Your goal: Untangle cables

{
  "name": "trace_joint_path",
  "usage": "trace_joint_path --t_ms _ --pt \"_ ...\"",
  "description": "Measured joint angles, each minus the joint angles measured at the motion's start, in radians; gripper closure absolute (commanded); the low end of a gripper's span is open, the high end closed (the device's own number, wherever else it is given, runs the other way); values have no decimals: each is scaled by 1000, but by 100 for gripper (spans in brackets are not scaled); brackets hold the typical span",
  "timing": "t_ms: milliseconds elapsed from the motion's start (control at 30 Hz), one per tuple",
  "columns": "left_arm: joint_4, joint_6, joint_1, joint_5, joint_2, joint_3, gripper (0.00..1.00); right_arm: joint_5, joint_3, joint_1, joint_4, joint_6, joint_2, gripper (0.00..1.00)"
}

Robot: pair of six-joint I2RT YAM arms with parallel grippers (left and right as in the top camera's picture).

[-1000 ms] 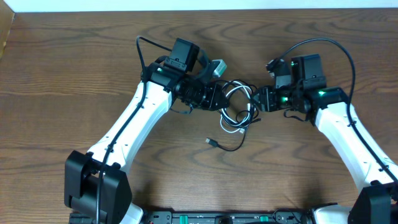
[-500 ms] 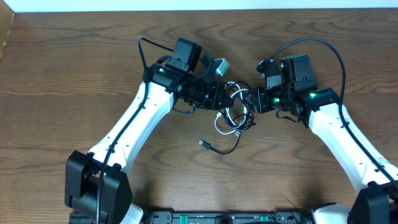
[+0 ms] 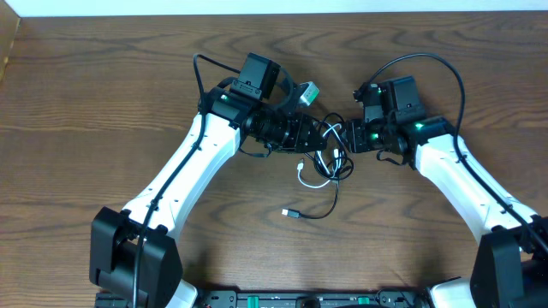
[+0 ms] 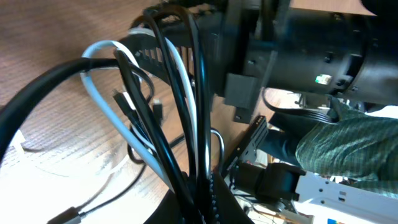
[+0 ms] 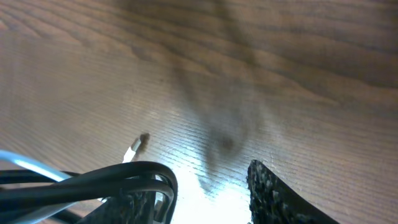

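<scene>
the two arms meet over the upper middle of the wooden table [image 3: 86, 103], and the tangle hangs between their tips. the left gripper [image 3: 310, 137] reaches in from the left, its jaws pressed together on a bunch of black and white strands. in its wrist view, those strands run down together into the closed tips at the bottom centre of the frame [image 4: 205, 199]. the right gripper [image 3: 349, 137] faces it from the right, just beside the same knot. in its wrist view, the jaws are spread [image 5: 208, 199] with bare wood showing between them. a loop of dark strands lies against the finger [image 5: 134, 205] at the lower left of that frame. i cannot tell whether that loop is actually caught.

the black cable [image 3: 332, 198] drops from the knot and curls down and left across the wood. it ends in a small plug [image 3: 291, 212] lying just below the centre of the overhead picture. the white cable [image 3: 308, 182] makes a short loop right under the knot and is crossed by black strands. both cables are wound together where the grippers meet.
</scene>
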Motion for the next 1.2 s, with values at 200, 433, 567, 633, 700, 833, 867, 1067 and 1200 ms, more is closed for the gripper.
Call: trace_joint_path --t_ms 200,433,567,633,700,833,867,1067,1200 --pt "-19 -11 0 3 0 0 93 -1 0 1 65 0 6 56" --pt "-28 -11 0 6 0 0 92 -70 0 7 126 0 7 55" --pt "-27 -11 0 6 0 0 93 -116 0 27 169 14 7 56" --pt "-27 -11 0 6 0 0 92 -117 0 34 180 24 7 57" --pt "-27 -11 0 6 0 0 92 -104 0 45 191 44 7 57" --pt "-25 -11 0 21 0 0 93 -85 0 53 226 68 7 57" --pt "-24 -11 0 29 0 0 92 -83 0 53 235 74 7 57" --pt "-24 -11 0 56 0 0 93 -91 0 55 243 84 7 53" --pt "-21 23 4 137 0 0 92 -151 0 55 233 64 7 52"
